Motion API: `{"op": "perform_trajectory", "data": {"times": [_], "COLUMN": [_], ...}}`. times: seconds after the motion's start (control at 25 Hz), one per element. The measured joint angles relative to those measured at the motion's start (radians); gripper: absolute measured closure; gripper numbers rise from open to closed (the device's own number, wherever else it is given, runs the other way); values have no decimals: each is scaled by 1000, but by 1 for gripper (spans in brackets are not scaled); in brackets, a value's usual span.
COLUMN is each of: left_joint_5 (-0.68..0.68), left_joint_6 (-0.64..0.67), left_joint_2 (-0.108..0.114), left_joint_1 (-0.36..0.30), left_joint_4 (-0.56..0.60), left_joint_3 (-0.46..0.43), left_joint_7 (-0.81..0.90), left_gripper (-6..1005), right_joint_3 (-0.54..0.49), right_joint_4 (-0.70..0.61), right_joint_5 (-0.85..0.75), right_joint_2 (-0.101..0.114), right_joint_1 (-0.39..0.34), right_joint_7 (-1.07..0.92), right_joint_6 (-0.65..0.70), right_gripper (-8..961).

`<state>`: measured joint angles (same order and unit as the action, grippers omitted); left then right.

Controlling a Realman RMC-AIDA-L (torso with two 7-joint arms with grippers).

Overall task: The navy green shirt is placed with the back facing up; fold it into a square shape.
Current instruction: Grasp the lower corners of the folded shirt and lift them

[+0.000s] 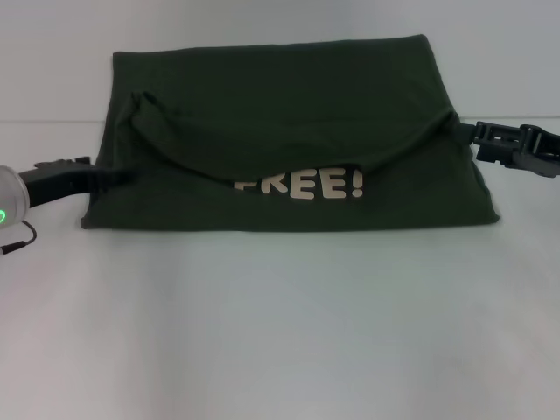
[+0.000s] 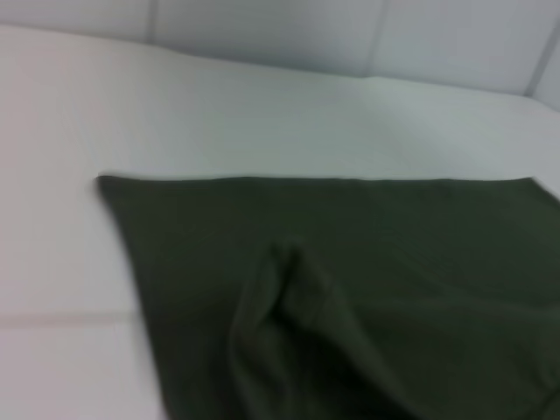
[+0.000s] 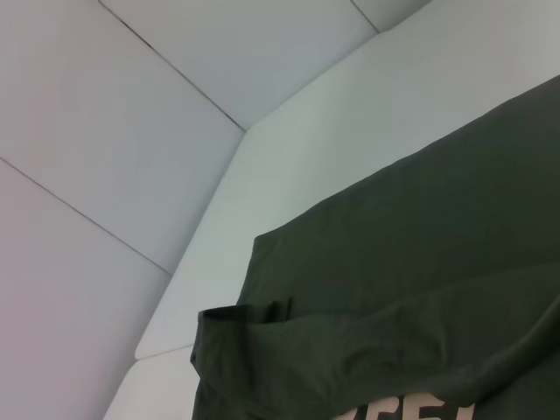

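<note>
A: Head view first: the navy green shirt (image 1: 289, 131) lies across the middle of the white bench (image 1: 280, 332), already doubled over. A folded flap sags in a curve over the front, and part of the white "FREE!" lettering (image 1: 302, 186) peeks out below it.

B: And the arms?

A: The left gripper (image 1: 109, 173) is at the shirt's left edge, low on the cloth. The right gripper (image 1: 468, 133) is at the right edge, a little farther back. I cannot tell whether either set of fingers is pinched on fabric or parted; the cloth hides the tips.

B: What would make this fold go well?

A: I'd judge the flap has been laid down. In any further carry, both sides should travel level and at the same pace, so the drooping middle doesn't drag. The left corner bunches into a ridge (image 2: 289, 289) in the left wrist view, so it needs smoothing. Letting go only once the edges line up would keep the outline square.

B: Any risk?

A: If one corner lands ahead, the shape skews; soft cotton also tends to slide on itself.

B: What about the surroundings?

A: The bench is plain, pale and smooth, with a faint seam (image 1: 52, 121) running behind the shirt. In the right wrist view, white panelled walls (image 3: 114, 131) rise beyond the bench edge. A thin cable (image 1: 19, 241) trails near the left arm.
</note>
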<state>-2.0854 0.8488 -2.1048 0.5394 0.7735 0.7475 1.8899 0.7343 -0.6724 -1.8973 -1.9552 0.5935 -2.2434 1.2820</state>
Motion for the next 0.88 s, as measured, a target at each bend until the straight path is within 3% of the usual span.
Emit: {"op": "perform_trajectory", "data": {"times": [0.12,0.24,0.32,0.88], "left_joint_5": [-27,-46,-43,-49], "left_joint_6": [-13,5,28,14], "left_joint_2": [25,69,82,87], "left_joint_1": [21,46,49,61], "left_joint_4": [-56,-141,-163,-194], "left_joint_3": [2,0,-6,-13], "left_joint_7": [104,259,309,402], "left_gripper": [63,65,67,77], "right_joint_3": [-8,-14,-14,-20], "right_joint_4": [5,10,11,13], "right_joint_5": [1,2,2,3], "right_joint_2": [0,-1,-1,-1], "right_joint_1": [-1,0,2,4], "right_joint_7": [0,1,1,1], "right_joint_6": [4,7,7,1], "right_gripper": [83,84,84,85]}}
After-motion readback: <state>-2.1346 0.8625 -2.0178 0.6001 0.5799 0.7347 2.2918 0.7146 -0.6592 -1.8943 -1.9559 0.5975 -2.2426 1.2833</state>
